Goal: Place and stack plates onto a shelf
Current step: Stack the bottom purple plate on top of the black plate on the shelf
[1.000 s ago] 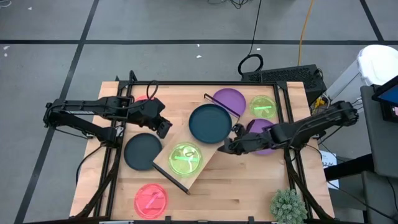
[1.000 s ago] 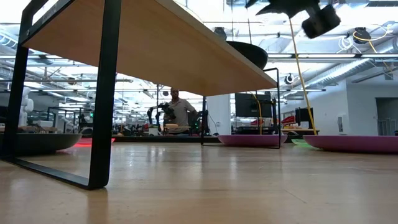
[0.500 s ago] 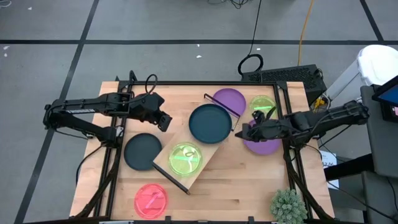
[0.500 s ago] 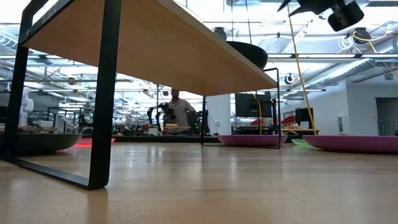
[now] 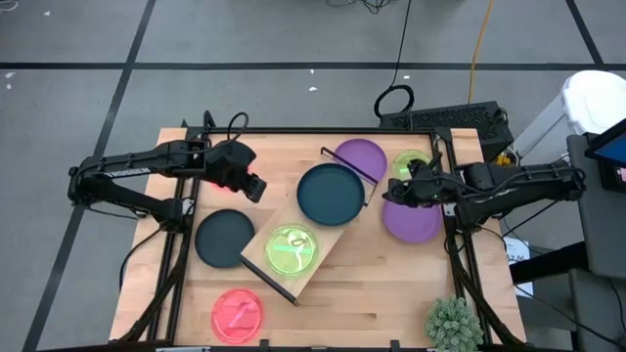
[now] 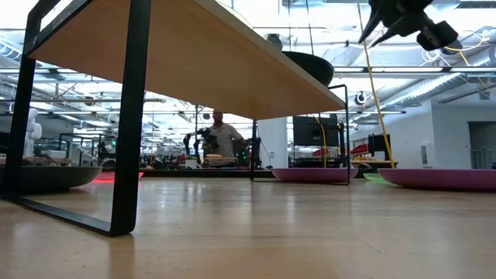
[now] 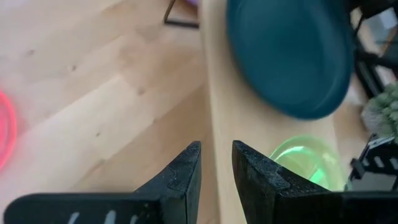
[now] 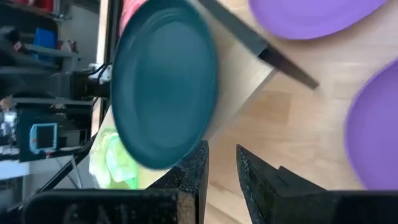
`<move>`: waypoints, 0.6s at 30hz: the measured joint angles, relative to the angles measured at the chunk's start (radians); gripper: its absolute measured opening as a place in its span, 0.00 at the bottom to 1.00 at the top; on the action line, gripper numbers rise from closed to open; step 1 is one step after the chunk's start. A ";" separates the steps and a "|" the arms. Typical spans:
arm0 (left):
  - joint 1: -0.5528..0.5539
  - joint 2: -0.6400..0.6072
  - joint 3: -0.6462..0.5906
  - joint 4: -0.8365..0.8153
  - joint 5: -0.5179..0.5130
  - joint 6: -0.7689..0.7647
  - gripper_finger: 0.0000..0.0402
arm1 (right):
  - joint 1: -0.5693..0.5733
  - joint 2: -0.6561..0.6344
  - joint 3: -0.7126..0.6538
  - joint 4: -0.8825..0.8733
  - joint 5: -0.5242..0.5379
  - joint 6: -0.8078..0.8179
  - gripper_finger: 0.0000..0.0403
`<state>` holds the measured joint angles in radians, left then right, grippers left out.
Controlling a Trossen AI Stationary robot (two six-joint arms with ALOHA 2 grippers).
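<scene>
Plates on the shelf [image 5: 315, 233]: one teal [image 5: 331, 193], one lime [image 5: 291, 248] (six remain on the table); both grippers [image 7: 216, 163] [image 8: 222, 163] nearly closed, empty.

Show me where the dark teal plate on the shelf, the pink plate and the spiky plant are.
dark teal plate [image 5: 331, 194]: high view, its centre.
pink plate [image 5: 238, 314]: high view, its centre.
spiky plant [image 5: 454, 325]: high view, middle of its leaves.

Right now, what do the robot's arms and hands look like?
Both arms are thin, black and jointed, with black cables looping along them. The left hand and right hand each end in two chunky, dark, angular fingers. A small red glow shows by the left wrist.
</scene>
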<state>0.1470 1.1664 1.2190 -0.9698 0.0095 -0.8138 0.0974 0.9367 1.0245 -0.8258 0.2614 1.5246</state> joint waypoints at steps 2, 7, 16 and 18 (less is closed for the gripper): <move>0.008 0.000 0.000 -0.028 0.002 0.004 0.24 | -0.016 0.000 0.000 -0.040 0.000 0.006 0.17; 0.029 0.000 0.000 -0.029 0.009 0.032 0.24 | -0.046 0.000 0.000 -0.178 -0.034 0.053 0.17; 0.063 0.000 0.000 -0.023 0.020 0.065 0.24 | -0.048 0.000 -0.093 -0.260 -0.172 0.132 0.17; 0.070 0.000 0.000 -0.023 0.025 0.079 0.24 | -0.042 0.000 -0.135 -0.217 -0.212 0.141 0.17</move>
<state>0.2168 1.1664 1.2190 -0.9932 0.0343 -0.7346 0.0551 0.9367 0.8896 -1.0428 0.0494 1.6651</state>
